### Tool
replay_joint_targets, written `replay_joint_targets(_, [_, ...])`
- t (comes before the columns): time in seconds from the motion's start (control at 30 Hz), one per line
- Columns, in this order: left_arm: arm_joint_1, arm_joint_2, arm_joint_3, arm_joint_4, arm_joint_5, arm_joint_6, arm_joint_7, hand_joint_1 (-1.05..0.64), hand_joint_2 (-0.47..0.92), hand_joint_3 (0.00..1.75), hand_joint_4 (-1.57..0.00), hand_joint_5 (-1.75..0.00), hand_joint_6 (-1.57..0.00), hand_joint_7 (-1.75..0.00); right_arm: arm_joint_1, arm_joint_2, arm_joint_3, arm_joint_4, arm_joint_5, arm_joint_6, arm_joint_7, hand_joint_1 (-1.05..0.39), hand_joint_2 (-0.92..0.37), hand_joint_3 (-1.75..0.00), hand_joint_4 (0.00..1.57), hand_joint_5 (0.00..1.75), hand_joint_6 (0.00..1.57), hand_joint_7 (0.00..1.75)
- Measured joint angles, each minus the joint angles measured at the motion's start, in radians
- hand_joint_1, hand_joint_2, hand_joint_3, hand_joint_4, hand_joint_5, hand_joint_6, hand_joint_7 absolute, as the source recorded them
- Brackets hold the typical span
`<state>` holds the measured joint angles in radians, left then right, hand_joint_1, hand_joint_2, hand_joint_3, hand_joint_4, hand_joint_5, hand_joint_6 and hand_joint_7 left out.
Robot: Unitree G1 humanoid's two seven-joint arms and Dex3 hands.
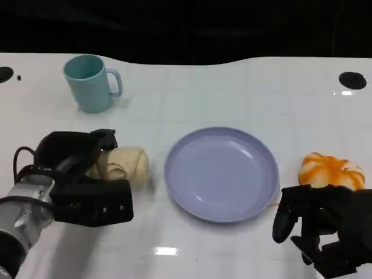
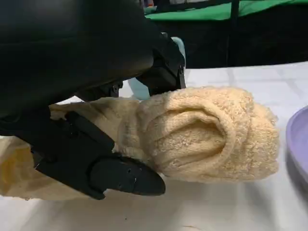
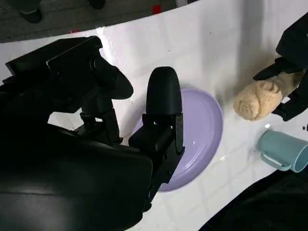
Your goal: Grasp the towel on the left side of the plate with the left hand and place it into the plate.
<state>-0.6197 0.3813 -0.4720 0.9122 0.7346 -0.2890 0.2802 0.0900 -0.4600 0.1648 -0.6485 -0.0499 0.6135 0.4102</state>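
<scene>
While gripped by left robot hand (image 1: 87, 174), towel (image 1: 125, 164), beside plate (image 1: 221, 174)

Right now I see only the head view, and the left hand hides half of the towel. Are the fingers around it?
Observer: Yes. In the left wrist view the fingers of the left hand press on the towel from both sides.
Operator: Is the towel lifted?
Observer: No. Its rolled end lies on the table, and a loose flat part spreads under the hand.
Operator: Does the right hand hold something?
Observer: No. The right wrist view shows the right hand with its fingers apart and nothing in them.
</scene>
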Motion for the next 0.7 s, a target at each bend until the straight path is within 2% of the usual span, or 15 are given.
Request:
replay_joint_targets(0.03, [0.003, 0.002, 0.002, -0.014, 0.0, -0.001, 0.002, -0.2, 0.64, 0.86, -0.88, -1.75, -0.61, -1.75, 0.0, 0.0, 0.0, 0.0, 0.0, 0.0, 0.0, 0.03, -0.59, -1.04, 0.7, 1.69, 0.69, 1.43])
replay_joint_targets(0.07, [0.006, 0.004, 0.004, -0.028, 0.0, -0.002, 0.005, -0.21, 0.68, 0.76, -0.87, -1.75, -0.59, -1.75, 0.0, 0.0, 0.0, 0.0, 0.0, -0.001, 0.0, 0.03, -0.59, -1.04, 0.7, 1.68, 0.69, 1.43])
replay_joint_targets(0.1, [0.008, 0.005, 0.007, -0.04, 0.0, -0.002, 0.007, -0.22, 0.73, 0.59, -0.85, -1.75, -0.57, -1.75, 0.0, 0.0, 0.0, 0.0, 0.0, -0.001, 0.0, 0.02, -0.59, -1.04, 0.7, 1.68, 0.69, 1.43])
replay_joint_targets(0.13, [0.011, 0.008, 0.012, -0.057, 0.0, -0.001, 0.008, -0.22, 0.76, 0.52, -0.85, -1.75, -0.56, -1.75, 0.0, 0.0, 0.0, 0.0, 0.0, -0.001, 0.0, 0.02, -0.59, -1.04, 0.7, 1.68, 0.69, 1.43])
replay_joint_targets(0.27, [0.029, 0.019, 0.046, -0.144, -0.02, 0.009, 0.004, -0.19, 0.8, 0.42, -0.8, -1.75, -0.55, -1.75, 0.0, 0.0, 0.0, 0.0, 0.0, -0.001, 0.0, 0.02, -0.6, -1.04, 0.7, 1.68, 0.68, 1.43])
replay_joint_targets(0.33, [0.042, 0.023, 0.06, -0.188, -0.031, 0.015, 0.0, -0.19, 0.8, 0.48, -0.81, -1.75, -0.57, -1.75, 0.0, 0.001, 0.0, 0.0, 0.0, -0.001, 0.0, 0.02, -0.6, -1.04, 0.7, 1.68, 0.68, 1.43])
replay_joint_targets(0.4, [0.052, 0.023, 0.072, -0.236, -0.038, 0.026, -0.01, -0.19, 0.67, 0.74, -0.84, -1.75, -0.6, -1.75, 0.0, 0.001, 0.0, 0.0, 0.0, -0.001, 0.0, 0.02, -0.59, -1.04, 0.7, 1.67, 0.68, 1.43])
replay_joint_targets(0.5, [0.06, 0.022, 0.081, -0.301, -0.042, 0.036, -0.026, -0.2, 0.56, 0.93, -0.87, -1.75, -0.65, -1.75, -0.001, 0.001, 0.0, 0.0, 0.0, 0.002, 0.0, 0.02, -0.59, -1.03, 0.7, 1.68, 0.68, 1.43])
replay_joint_targets(0.63, [0.06, 0.001, 0.081, -0.376, -0.046, 0.028, -0.048, -0.19, 0.48, 1.08, -0.9, -1.75, -0.66, -1.75, -0.001, 0.001, 0.001, 0.0, 0.0, 0.008, 0.0, 0.03, -0.59, -1.04, 0.7, 1.69, 0.68, 1.44])
replay_joint_targets(0.67, [0.06, -0.01, 0.08, -0.393, -0.052, 0.025, -0.056, -0.21, 0.47, 1.11, -0.89, -1.75, -0.69, -1.65, -0.001, 0.001, 0.001, 0.0, 0.0, 0.008, 0.0, 0.03, -0.59, -1.04, 0.7, 1.69, 0.68, 1.44])
replay_joint_targets(0.7, [0.06, -0.022, 0.079, -0.414, -0.054, 0.024, -0.069, -0.21, 0.45, 1.13, -0.88, -1.75, -0.68, -1.66, -0.002, 0.002, 0.001, 0.0, 0.0, 0.008, 0.0, 0.03, -0.59, -1.04, 0.69, 1.68, 0.68, 1.44])
